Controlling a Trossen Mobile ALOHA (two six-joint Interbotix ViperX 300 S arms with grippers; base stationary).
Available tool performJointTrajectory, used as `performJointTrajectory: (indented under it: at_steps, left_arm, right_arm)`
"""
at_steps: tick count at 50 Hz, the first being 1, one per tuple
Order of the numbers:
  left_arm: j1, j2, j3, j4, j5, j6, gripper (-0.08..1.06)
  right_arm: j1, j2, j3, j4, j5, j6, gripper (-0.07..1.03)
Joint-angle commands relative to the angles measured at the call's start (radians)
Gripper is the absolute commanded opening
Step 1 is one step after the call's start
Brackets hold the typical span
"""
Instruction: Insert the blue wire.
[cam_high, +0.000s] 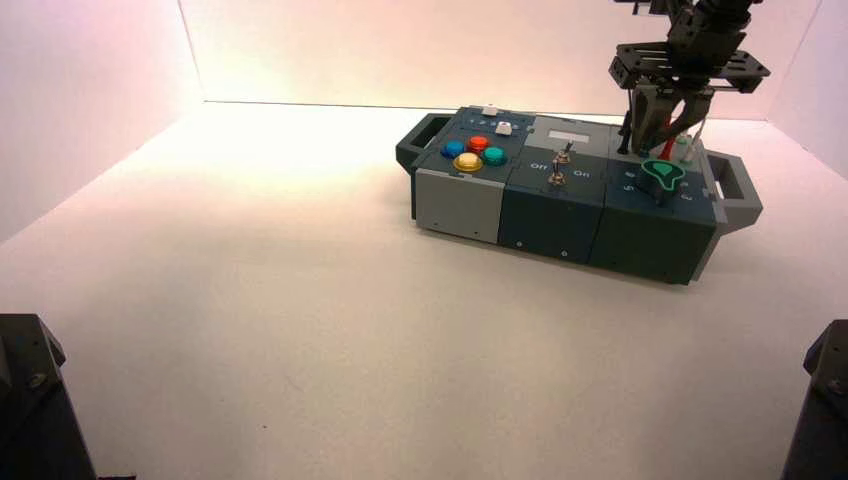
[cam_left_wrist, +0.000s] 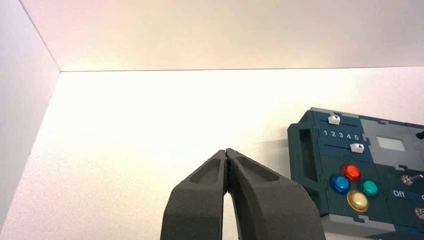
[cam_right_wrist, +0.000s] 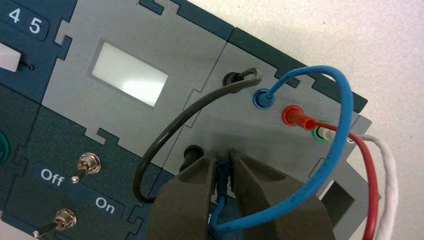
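Observation:
The blue wire (cam_right_wrist: 336, 150) loops over the grey wire panel (cam_right_wrist: 210, 125) at the box's far right corner. One blue plug sits in its blue socket (cam_right_wrist: 263, 98). My right gripper (cam_right_wrist: 223, 161) is shut on the wire's other dark blue plug (cam_right_wrist: 222, 176), holding it tip-down against the panel next to the black plug (cam_right_wrist: 192, 151). In the high view the right gripper (cam_high: 662, 128) hangs over the box's far right part (cam_high: 690, 170). My left gripper (cam_left_wrist: 228, 152) is shut and empty, off to the box's left over the bare table.
A black wire (cam_right_wrist: 165, 135), a red wire (cam_right_wrist: 367, 165) and a white wire (cam_right_wrist: 390, 175) loop from the same panel. Two toggle switches (cam_right_wrist: 85, 165) marked Off and On, a small display (cam_right_wrist: 129, 74), coloured buttons (cam_high: 475, 153), two sliders (cam_left_wrist: 345, 134) and a green knob (cam_high: 662, 174) sit on the box.

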Motion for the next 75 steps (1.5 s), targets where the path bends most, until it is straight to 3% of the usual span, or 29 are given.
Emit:
performJointTrajectory:
  at_steps: [1, 64, 75]
  left_arm:
    - [0.002, -0.006, -0.037, 0.003, -0.011, 0.005, -0.03]
    - [0.002, -0.006, -0.032, 0.002, -0.008, 0.005, -0.03]
    - [0.002, -0.006, -0.032, 0.002, -0.008, 0.005, -0.03]
  right_arm:
    - [-0.005, -0.021, 0.000, -0.003, 0.020, -0.003, 0.16]
    - [-0.005, -0.080, -0.025, -0.003, 0.074, -0.002, 0.16]
    - [-0.005, -0.080, -0.020, -0.003, 0.075, -0.003, 0.00]
